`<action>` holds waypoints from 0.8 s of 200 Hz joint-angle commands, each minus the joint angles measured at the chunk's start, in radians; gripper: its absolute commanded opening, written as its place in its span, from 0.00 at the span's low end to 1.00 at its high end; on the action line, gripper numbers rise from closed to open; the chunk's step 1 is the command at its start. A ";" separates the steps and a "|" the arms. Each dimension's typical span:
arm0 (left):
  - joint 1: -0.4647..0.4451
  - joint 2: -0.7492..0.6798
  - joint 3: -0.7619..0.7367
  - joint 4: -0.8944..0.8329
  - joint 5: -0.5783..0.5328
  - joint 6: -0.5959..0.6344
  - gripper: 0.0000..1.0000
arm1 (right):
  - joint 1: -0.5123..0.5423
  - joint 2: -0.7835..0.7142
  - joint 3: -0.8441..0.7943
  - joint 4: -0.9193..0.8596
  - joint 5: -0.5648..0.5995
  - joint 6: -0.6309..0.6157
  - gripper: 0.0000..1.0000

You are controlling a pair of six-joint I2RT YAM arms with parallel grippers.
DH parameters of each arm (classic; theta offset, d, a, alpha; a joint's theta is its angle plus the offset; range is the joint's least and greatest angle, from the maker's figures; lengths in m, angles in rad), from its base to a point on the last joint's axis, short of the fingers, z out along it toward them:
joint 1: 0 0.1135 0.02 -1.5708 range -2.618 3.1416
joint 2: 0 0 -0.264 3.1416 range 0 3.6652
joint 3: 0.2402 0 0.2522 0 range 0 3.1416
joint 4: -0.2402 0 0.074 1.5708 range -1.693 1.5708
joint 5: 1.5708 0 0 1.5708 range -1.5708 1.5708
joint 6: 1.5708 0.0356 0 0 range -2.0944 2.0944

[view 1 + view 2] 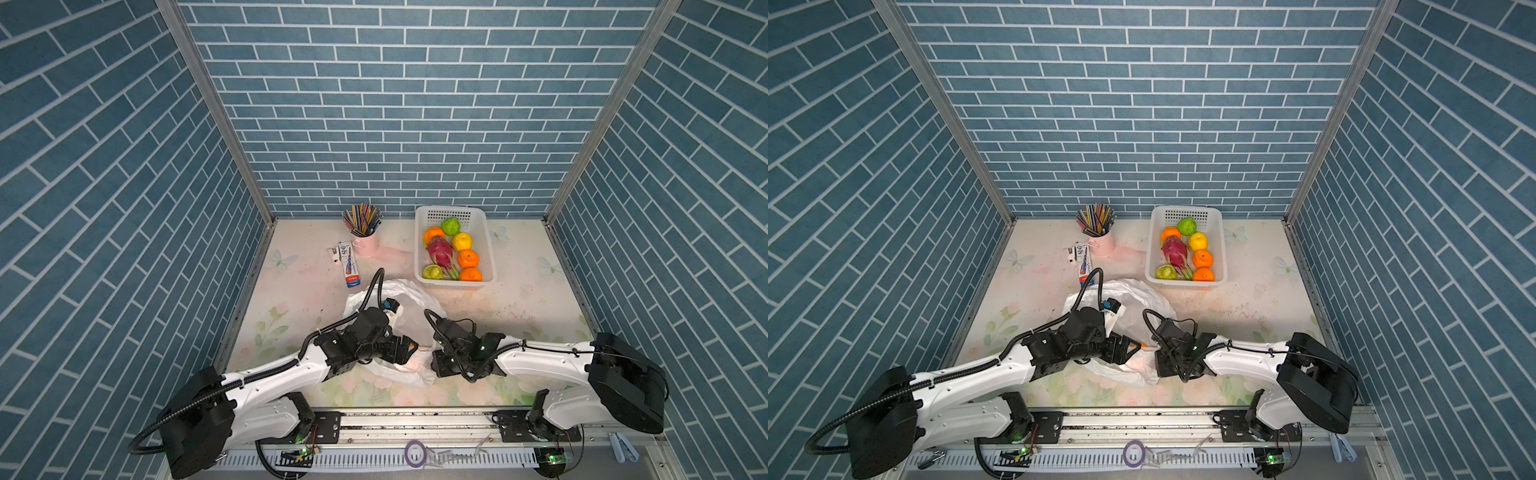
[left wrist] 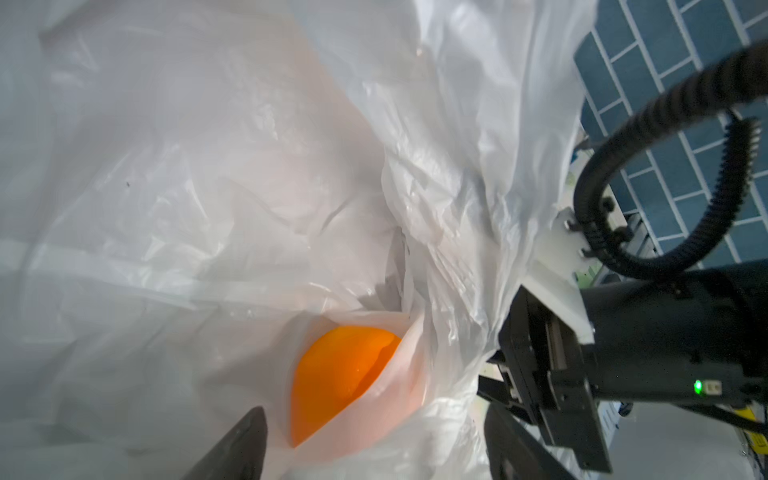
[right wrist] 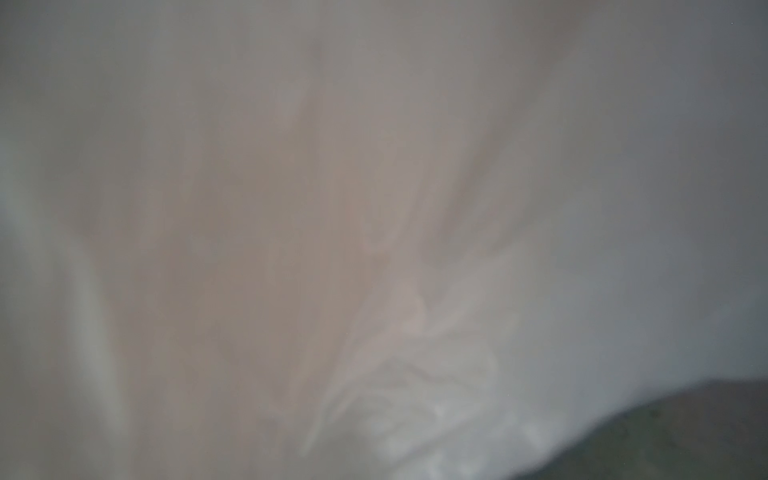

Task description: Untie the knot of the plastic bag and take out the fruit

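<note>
The white plastic bag (image 1: pixel 415 303) lies crumpled at the table's centre, with both arms over its near half. My left gripper (image 2: pixel 374 415) is open. Its dark fingers (image 2: pixel 245 440) stand either side of the bag's mouth, where an orange (image 2: pixel 340 374) shows between folds of plastic. My right gripper (image 1: pixel 434 361) is pushed into the bag's right edge. In the right wrist view, blurred pleated plastic (image 3: pixel 374 208) fills the picture and hides the jaws. The knot does not show. Other fruit lies in the basket: a dragon fruit (image 1: pixel 440 249), a lemon (image 1: pixel 462 241), oranges (image 1: pixel 468 258) and green fruit (image 1: pixel 451 226).
The white perforated basket (image 1: pixel 419 249) stands at the back right. A pink cup of pencils (image 1: pixel 365 243) and a toothpaste box (image 1: pixel 349 266) are at the back left. Blue brick walls close in three sides, and a metal rail (image 1: pixel 415 428) runs along the front.
</note>
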 commanded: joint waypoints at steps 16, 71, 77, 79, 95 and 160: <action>-0.003 0.049 0.098 -0.037 -0.075 0.019 0.81 | 0.009 0.024 -0.071 0.028 0.077 -0.022 0.17; 0.021 0.161 0.173 -0.077 0.010 0.035 0.56 | 0.015 -0.011 -0.188 0.186 0.153 -0.109 0.13; 0.021 0.176 0.172 -0.082 0.030 0.037 0.56 | 0.015 -0.013 -0.192 0.193 0.162 -0.121 0.13; 0.021 0.180 0.172 -0.085 0.033 0.037 0.56 | 0.015 -0.013 -0.194 0.195 0.166 -0.125 0.13; 0.014 0.198 0.161 -0.122 0.040 0.029 0.54 | 0.015 -0.024 -0.204 0.202 0.209 -0.139 0.13; -0.089 0.040 -0.093 0.047 0.046 -0.074 0.57 | 0.015 0.056 -0.172 0.217 0.418 -0.073 0.10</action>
